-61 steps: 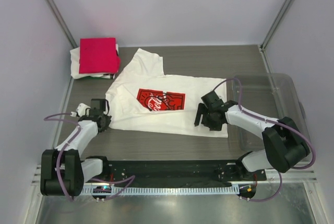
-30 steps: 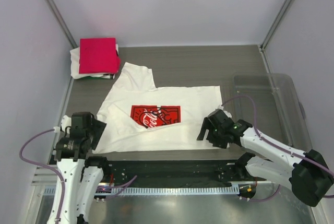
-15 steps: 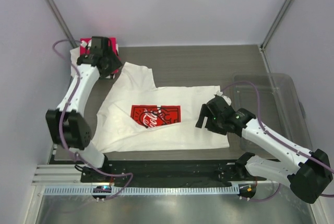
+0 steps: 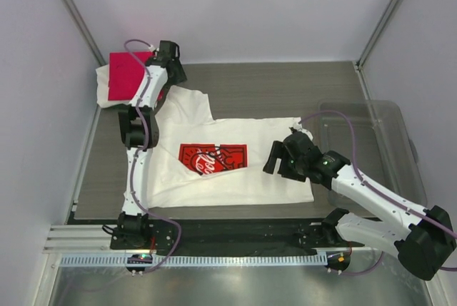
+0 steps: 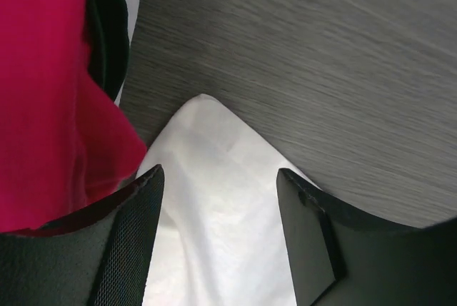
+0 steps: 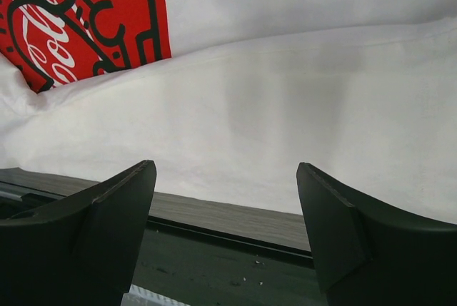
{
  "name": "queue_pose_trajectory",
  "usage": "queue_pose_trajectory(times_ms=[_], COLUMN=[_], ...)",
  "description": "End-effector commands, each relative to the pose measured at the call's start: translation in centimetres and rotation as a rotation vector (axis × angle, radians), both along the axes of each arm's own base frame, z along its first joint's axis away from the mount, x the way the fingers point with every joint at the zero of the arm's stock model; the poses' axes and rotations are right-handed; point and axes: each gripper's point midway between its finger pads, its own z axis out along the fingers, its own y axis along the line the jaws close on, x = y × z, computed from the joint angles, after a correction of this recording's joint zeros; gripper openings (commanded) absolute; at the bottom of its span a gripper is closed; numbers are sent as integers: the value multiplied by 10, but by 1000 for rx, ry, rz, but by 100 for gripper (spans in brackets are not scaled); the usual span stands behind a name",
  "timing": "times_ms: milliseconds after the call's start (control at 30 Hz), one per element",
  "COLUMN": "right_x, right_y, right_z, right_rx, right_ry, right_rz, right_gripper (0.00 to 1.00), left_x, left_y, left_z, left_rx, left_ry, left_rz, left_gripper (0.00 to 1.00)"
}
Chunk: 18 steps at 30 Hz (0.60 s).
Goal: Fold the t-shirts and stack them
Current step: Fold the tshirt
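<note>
Left fingers (image 5: 132,249) now above shirt sleeve (image 5: 214,199)

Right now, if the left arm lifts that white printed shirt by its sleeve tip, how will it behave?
The white shirt will probably hang limp: it lies flat with soft creases. It looks thin, so likely light, though its spread body may drag on the table. Pinched by the left gripper at the sleeve tip alone, the rest would likely trail.

Open tabletop (image 4: 285,86) behind the printed shirt (image 4: 251,132); clear tub (image 4: 382,126) blocks right.
</note>
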Motion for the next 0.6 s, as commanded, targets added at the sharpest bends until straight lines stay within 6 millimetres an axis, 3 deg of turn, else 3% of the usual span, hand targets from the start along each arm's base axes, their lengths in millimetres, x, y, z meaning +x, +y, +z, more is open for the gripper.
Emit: queue_pose_trajectory(times_ms=[0, 367, 567], right_x=[3, 0, -2], right_y=[9, 15, 14], right_z=[3, -5, -9], right_rx=[31, 54, 53], right_ry=[-30, -9, 0], right_rz=[30, 52, 51], right_gripper=[86, 86, 86], left_x=[17, 28, 24], left_y=[10, 15, 16], left_z=[17, -52, -74], left_rx=[63, 75, 47], left_ry=[-80, -33, 10], left_rz=[-5, 38, 49], left_gripper=[66, 66, 64])
